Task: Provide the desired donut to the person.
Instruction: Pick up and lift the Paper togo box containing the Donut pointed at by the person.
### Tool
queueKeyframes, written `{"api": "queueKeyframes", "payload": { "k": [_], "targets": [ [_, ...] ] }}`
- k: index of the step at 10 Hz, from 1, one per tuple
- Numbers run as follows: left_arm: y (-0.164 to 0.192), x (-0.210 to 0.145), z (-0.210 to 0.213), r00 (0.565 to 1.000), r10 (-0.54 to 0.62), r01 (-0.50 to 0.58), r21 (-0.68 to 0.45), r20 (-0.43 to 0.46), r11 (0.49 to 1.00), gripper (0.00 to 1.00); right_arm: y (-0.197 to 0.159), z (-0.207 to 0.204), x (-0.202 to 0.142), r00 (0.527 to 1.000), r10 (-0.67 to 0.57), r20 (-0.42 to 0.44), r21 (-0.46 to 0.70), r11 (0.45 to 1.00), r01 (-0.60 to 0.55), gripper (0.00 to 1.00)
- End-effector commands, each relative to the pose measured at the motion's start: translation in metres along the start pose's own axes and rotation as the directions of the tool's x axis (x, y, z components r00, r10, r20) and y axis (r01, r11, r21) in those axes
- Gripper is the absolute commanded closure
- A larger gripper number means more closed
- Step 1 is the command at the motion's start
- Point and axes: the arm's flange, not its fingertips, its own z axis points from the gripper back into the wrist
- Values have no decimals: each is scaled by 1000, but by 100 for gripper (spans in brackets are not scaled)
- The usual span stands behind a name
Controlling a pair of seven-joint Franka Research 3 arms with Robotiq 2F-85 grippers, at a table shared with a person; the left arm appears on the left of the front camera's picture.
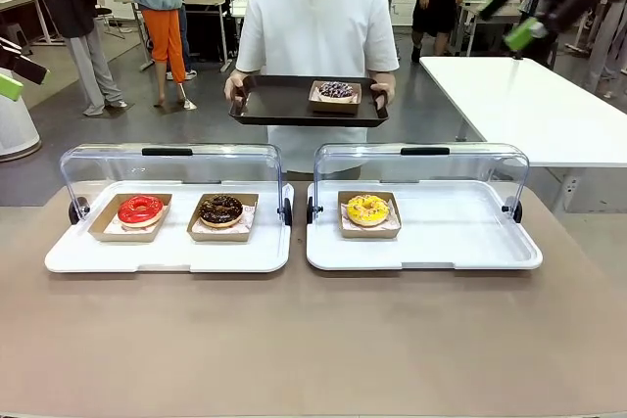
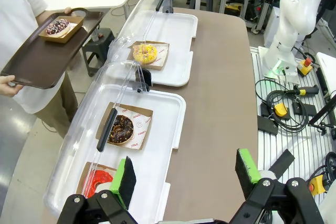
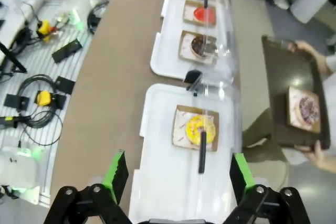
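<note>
Across the table, the person [image 1: 313, 26] holds a dark brown tray [image 1: 274, 105] with a sprinkled chocolate donut [image 1: 336, 91] in a card holder. A red donut [image 1: 140, 209] and a chocolate donut [image 1: 221, 209] lie in the left white display tray [image 1: 167, 256]. In the right display tray [image 1: 460, 242] lies a yellow donut [image 1: 367, 209]. Both clear lids are raised. My left gripper [image 2: 186, 174] hangs open high above the table's left end, to the left of the red donut [image 2: 100, 182]. High at the right, my right gripper [image 3: 178, 174] is open and empty, with the yellow donut [image 3: 200, 128] off to its left.
A white table [image 1: 529, 105] stands behind at the right. Bystanders walk in the background. Cables and yellow control boxes [image 2: 281, 109] lie on the slatted metal platform on my side. Bare brown tabletop [image 1: 313, 340] spreads in front of the display trays.
</note>
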Motion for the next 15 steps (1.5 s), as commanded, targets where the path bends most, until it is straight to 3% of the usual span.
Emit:
{"api": "queueKeyframes", "payload": {
  "k": [1,3,5,6,11,15],
  "targets": [
    [-1,0,1,1000,-3,3,-3,4,1000,0,9,-8,-56,997,-26,68,-6,1000,26,0],
    [-1,0,1,1000,-3,3,-3,4,1000,0,32,1,-110,977,-68,204,-16,997,73,0],
    [-1,0,1,1000,-3,3,-3,4,1000,0,50,14,-157,920,-58,388,-92,991,101,0],
    [-1,0,1,1000,-3,3,-3,4,1000,0,56,14,-176,905,-88,417,-109,983,146,0],
    [-1,0,1,1000,-3,3,-3,4,1000,0,77,28,-209,867,-215,450,-87,955,282,0],
    [-1,0,1,1000,-3,3,-3,4,1000,0,86,36,-211,874,-290,391,-56,940,336,0]
  ]
}}
